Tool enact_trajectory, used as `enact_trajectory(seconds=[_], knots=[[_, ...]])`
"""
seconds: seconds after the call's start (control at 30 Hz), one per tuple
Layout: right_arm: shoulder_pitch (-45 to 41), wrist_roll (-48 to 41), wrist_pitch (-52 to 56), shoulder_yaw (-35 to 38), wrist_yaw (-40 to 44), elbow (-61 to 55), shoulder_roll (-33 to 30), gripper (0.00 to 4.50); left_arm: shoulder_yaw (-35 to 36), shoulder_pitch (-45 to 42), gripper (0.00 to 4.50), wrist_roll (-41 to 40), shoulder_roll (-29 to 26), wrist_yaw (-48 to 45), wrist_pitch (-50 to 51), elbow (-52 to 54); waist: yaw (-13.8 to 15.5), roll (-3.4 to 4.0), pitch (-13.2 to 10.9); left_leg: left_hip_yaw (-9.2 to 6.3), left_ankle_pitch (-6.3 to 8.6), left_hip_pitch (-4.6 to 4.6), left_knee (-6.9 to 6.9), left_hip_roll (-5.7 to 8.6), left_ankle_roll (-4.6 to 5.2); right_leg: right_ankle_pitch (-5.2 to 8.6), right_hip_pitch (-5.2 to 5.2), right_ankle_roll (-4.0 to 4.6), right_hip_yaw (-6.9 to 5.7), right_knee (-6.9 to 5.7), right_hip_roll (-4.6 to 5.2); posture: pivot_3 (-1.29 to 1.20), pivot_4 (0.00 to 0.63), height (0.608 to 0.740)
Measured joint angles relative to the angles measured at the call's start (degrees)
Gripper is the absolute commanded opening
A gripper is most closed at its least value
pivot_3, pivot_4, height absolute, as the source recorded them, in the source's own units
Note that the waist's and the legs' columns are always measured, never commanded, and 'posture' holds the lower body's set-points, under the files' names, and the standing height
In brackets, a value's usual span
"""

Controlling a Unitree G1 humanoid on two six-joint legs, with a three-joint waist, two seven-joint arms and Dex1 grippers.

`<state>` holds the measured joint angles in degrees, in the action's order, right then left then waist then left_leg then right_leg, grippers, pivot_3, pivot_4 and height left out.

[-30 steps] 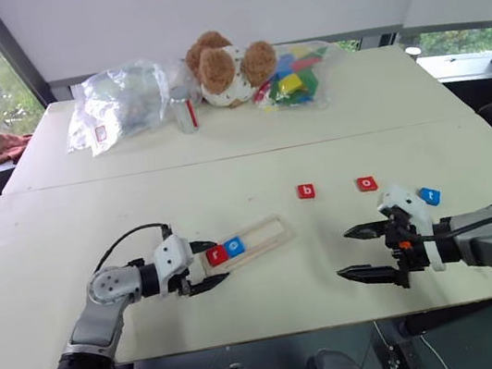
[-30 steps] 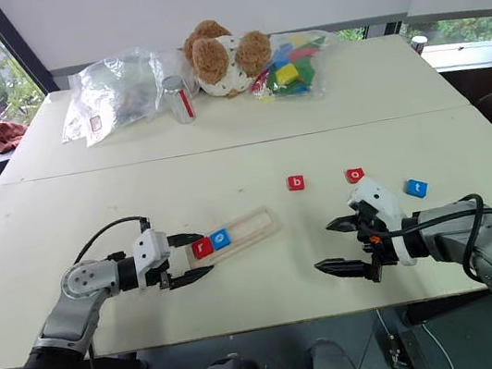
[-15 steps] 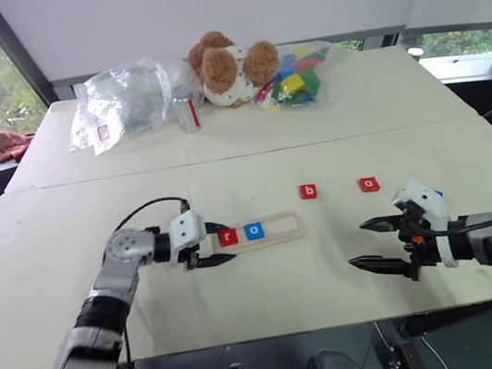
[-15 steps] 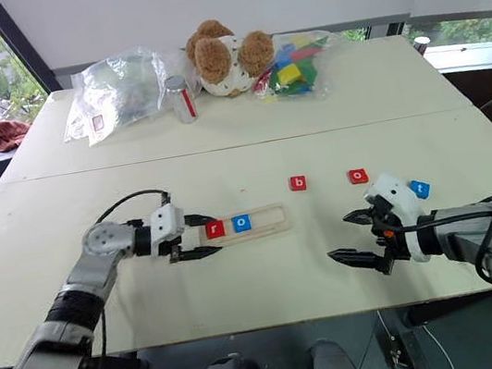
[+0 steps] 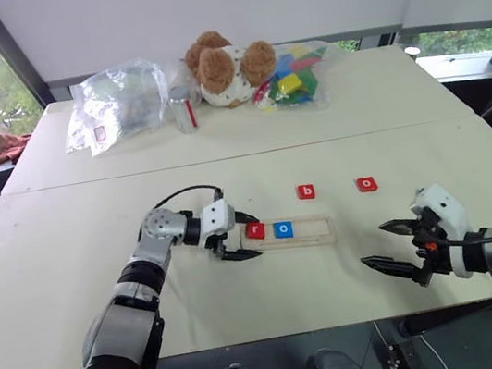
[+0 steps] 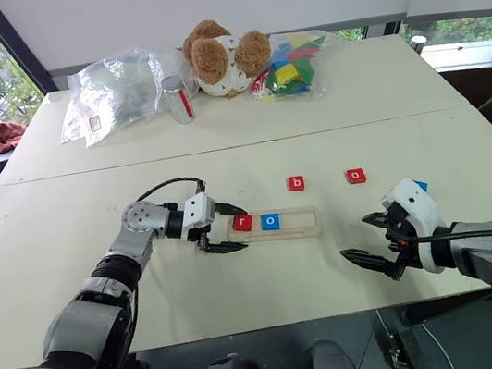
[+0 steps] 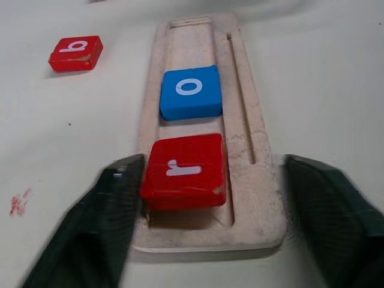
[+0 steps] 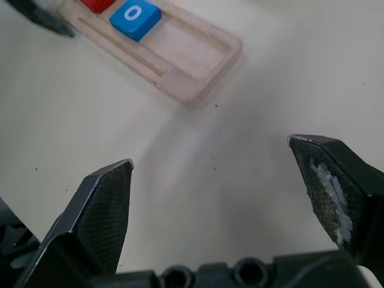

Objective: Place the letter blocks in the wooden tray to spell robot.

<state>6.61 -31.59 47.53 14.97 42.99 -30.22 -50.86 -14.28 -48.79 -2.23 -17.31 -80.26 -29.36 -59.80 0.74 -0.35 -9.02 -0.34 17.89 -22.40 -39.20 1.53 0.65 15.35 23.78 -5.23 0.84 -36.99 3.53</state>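
1. Centrally, on the near table (image 5: 72, 268), the wooden tray (image 5: 314, 230) lies lengthwise across the view, its left end between the fingers of the left gripper (image 5: 240, 235).
2. Two letter blocks sit in the tray's groove: a red "r" (image 5: 255, 231) at the left end and a blue "o" (image 5: 282, 229) right beside it; the rest of the groove is bare wood.
3. The left gripper's jaws are spread, one finger (image 7: 99, 228) on each side of the tray's end; in the left wrist view one finger looks to touch the "r" tile's edge and the other stands apart from the tray.
4. A red "b" (image 5: 306, 192) and a red "o" (image 5: 367, 184) lie on the table beyond the tray, apart from each other.
5. A blue tile (image 6: 421, 186) peeks out just behind the right gripper (image 5: 393, 243); its letter is hidden.
6. The right gripper is released, jaws wide and holding nothing, above bare table to the right of the tray.
7. At the far edge sit a teddy bear (image 5: 225, 66), a can (image 5: 184, 114), clear plastic bags (image 5: 116, 102) and a bag of coloured blocks (image 5: 295, 78).
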Motion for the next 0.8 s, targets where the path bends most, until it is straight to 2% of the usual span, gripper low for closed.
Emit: enact_trajectory(seconds=[0.1, 0.2, 0.27, 0.4, 0.6, 0.7, 0.8], knots=[[-2.7, 0.7, -0.1, -0.2, -2.8, 0.8, 1.8, 4.50, 0.6, 0.6, 4.44, 0.0, -0.1, -0.7, 0.4, 0.6, -0.1, 0.00, 0.0, 0.01, 0.00, 0.03, 0.00, -0.01, 0.00, 0.00, 0.00, 0.00, 0.01, -0.02, -0.01, 0.00, 0.150, 0.740], [-9.4, 2.7, 0.0, -1.6, -8.8, 2.9, 6.5, 4.50, 1.5, 2.4, 4.44, -0.4, -1.1, -0.5, 1.7, 3.6, -0.3, -0.01, 0.0, 0.01, -0.01, 0.06, -0.02, -0.03, -0.01, 0.00, 0.02, 0.00, 0.04, -0.12, -0.01, 0.00, 0.150, 0.740], [-13.2, 3.7, 0.9, -3.1, -12.7, 3.6, 9.9, 4.50, 1.9, 4.1, 4.44, -1.2, -3.0, -1.2, 3.6, 6.8, -0.5, -0.02, 0.0, 0.00, -0.01, 0.03, 0.00, -0.10, -0.01, 0.00, 0.10, 0.00, 0.05, -0.16, -0.07, 0.00, 0.150, 0.740], [-20.3, 6.9, 3.8, -8.7, -21.5, 6.8, 18.8, 4.50, 3.6, 8.0, 4.44, -3.3, -10.9, -3.4, 10.3, 16.1, -1.6, -0.04, 0.0, 0.01, -0.12, -0.20, 0.10, -0.18, -0.20, 0.00, 0.54, 0.01, 0.12, -0.33, -0.15, 0.00, 0.150, 0.740], [-33.7, 11.5, 7.6, -12.7, -32.4, 18.7, 32.4, 4.50, 11.3, 12.9, 4.44, -9.9, -22.8, -0.6, 29.4, 35.5, -1.6, -0.06, 0.0, 0.03, -0.14, -0.29, 0.07, -0.13, -0.25, 0.00, 0.63, 0.01, 0.10, -0.37, -0.04, 0.00, 0.150, 0.740], [-36.9, 12.6, 9.2, -13.3, -35.3, 21.2, 36.0, 4.50, 14.7, 17.6, 4.44, -12.4, -26.5, 1.9, 37.3, 44.1, -1.5, -0.04, 0.0, 0.00, -0.12, -0.31, 0.12, -0.10, -0.23, 0.00, 0.65, 0.01, 0.09, -0.44, 0.01, 0.00, 0.150, 0.740], [-38.3, 14.4, 11.1, -13.7, -37.8, 24.6, 36.9, 4.50, 17.9, 24.2, 4.44, -15.4, -27.9, 6.2, 45.2, 53.6, -1.3, -0.04, 0.0, -0.04, -0.13, -0.46, 0.10, -0.05, -0.25, -0.01, 0.70, 0.01, 0.09, -0.43, 0.06, 0.00, 0.150, 0.740]])
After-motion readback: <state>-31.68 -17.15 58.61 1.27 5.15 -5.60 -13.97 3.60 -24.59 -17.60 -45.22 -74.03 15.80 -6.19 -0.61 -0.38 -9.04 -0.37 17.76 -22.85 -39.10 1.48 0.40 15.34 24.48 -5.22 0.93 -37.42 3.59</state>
